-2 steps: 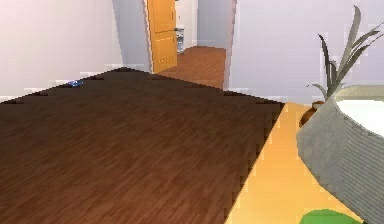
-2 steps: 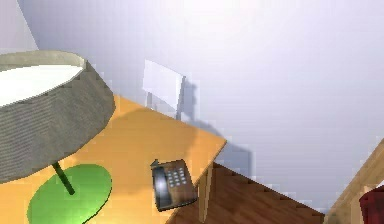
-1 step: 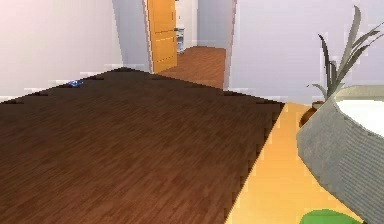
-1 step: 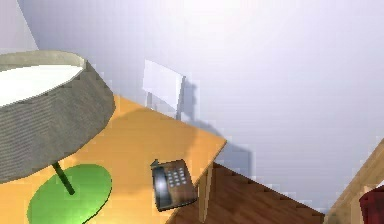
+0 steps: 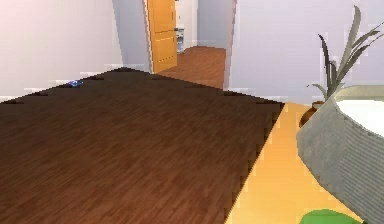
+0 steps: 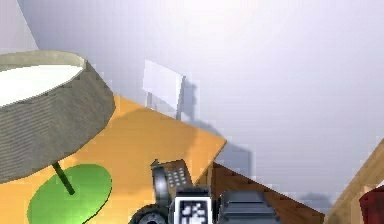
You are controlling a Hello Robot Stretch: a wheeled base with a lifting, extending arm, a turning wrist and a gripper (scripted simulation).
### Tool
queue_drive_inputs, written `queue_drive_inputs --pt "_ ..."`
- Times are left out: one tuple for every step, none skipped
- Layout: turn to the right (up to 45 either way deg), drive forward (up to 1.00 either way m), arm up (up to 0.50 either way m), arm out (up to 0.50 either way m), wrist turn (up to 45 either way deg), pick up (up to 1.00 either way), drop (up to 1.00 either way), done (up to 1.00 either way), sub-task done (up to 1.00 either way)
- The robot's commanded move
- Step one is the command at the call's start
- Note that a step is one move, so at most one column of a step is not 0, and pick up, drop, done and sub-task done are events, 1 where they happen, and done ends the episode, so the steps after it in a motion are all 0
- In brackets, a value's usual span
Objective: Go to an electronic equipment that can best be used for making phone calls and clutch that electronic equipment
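Arm side view: dark grey-keyed phone (image 6: pixel 174 176) at your gripper (image 6: pixel 160 196), orange wooden table (image 6: pixel 130 140) behind; you can't tell whether it grips anything.

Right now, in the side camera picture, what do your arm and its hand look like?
The arm is a dark, boxy bar. At its end sits a white square tag with black marks, and beside it the gripper, a dark rounded body.
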Motion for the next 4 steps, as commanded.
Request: queue_drive_inputs --pt "0.0 0.0 0.0 0.12 0.0 0.0 0.0 0.0 0.0" --pt "0.0 0.0 0.0 0.0 45.0 0.0 0.0 0.0 0.0" --pt "0.0 0.0 0.0 0.0 45.0 0.0 0.0 0.0 0.0" --pt "0.0 0.0 0.0 0.0 45.0 0.0 0.0 0.0 0.0"
